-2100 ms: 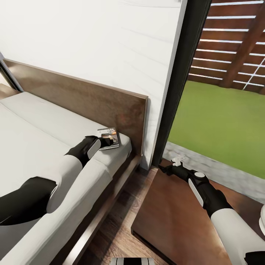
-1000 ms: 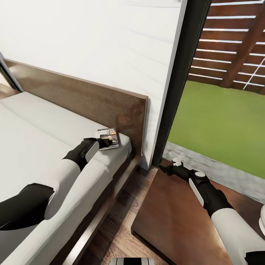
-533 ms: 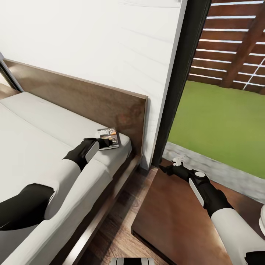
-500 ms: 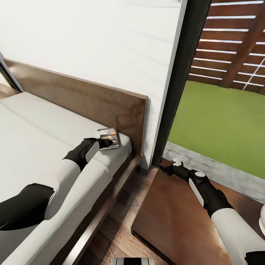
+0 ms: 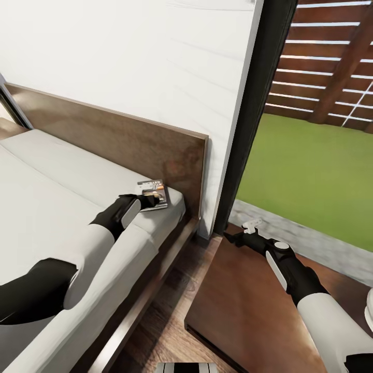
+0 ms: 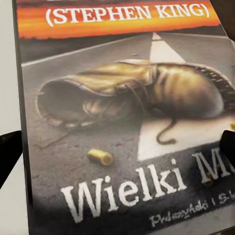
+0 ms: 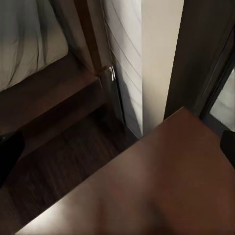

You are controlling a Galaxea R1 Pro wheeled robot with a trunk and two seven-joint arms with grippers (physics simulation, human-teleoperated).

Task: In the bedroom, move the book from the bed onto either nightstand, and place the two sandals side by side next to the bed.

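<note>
The book [image 5: 155,187] lies flat on the bed [image 5: 62,171], at the mattress corner beside the wooden headboard [image 5: 129,140]. My left gripper [image 5: 150,200] rests over the book's near edge. In the left wrist view the book [image 6: 122,112] shows its orange band and a boot picture close up, and the left gripper [image 6: 117,152] is open with one black fingertip at each side. My right gripper [image 5: 231,238] hovers open over the nightstand [image 5: 243,305], at its corner nearest the bed. The right wrist view shows the nightstand top [image 7: 156,196]. The sandals are out of view.
A strip of wood floor [image 5: 166,305] separates the bed frame from the nightstand. A dark window frame [image 5: 254,119] stands behind the nightstand, with lawn and a fence outside. The white lamp base [image 5: 369,310] sits at the nightstand's far right edge.
My left forearm has sunk slightly toward the mattress since the earliest frame. The book and the right arm have stayed in place.
</note>
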